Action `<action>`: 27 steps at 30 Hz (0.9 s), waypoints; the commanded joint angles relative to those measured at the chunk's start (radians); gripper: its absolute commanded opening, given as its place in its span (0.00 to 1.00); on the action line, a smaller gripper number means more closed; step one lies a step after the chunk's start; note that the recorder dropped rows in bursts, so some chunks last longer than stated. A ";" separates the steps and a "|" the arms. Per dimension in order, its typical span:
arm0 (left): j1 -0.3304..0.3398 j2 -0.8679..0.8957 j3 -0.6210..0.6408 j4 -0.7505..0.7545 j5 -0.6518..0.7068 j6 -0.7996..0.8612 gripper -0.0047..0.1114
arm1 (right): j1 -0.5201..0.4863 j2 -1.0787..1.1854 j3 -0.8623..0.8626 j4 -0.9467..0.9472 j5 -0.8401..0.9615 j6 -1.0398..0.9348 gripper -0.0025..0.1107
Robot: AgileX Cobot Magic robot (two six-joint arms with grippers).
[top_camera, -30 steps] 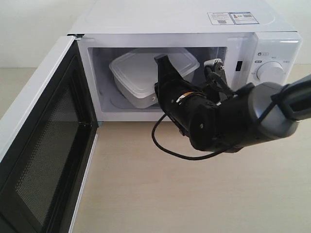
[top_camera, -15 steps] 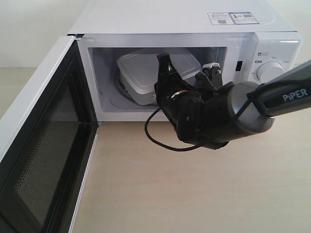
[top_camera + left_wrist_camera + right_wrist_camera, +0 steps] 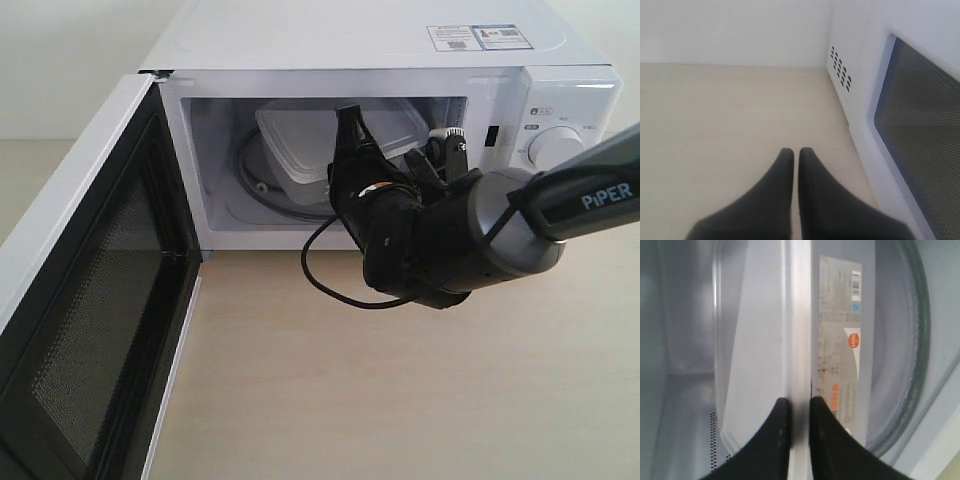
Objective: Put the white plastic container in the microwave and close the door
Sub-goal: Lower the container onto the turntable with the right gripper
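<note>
**Microwave loading, placement phase.** The microwave stands on the tabletop. Its door is swung wide toward 8 o'clock, which leaves the cavity mouth free for the arm. The right gripper enters from 4 o'clock, jaws clenched on the raised rim of the white plastic container. The container sits tilted inside the cavity over the glass turntable; whether it touches the glass cannot be told. The rim pinch likely keeps the fingers off the cavity floor at release. The left gripper, jaws pressed together on nothing, hovers beside the door's outer face, plausibly stationed to push it shut.
</note>
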 commanded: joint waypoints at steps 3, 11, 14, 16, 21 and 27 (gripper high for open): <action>0.004 -0.004 0.004 -0.002 0.000 0.004 0.08 | -0.002 -0.005 -0.007 -0.014 -0.028 -0.029 0.02; 0.004 -0.004 0.004 -0.002 0.000 0.004 0.08 | -0.002 -0.005 -0.007 -0.018 -0.029 -0.091 0.02; 0.004 -0.004 0.004 -0.002 0.000 0.004 0.08 | -0.002 -0.005 -0.007 -0.018 -0.029 -0.091 0.02; 0.004 -0.004 0.004 -0.002 0.000 0.004 0.08 | -0.002 -0.005 -0.007 -0.018 -0.029 -0.091 0.02; 0.004 -0.004 0.004 -0.002 0.000 0.004 0.08 | -0.002 -0.005 -0.007 -0.018 -0.029 -0.091 0.02; 0.004 -0.004 0.004 -0.002 0.000 0.004 0.08 | -0.002 -0.005 -0.007 -0.018 -0.028 -0.091 0.15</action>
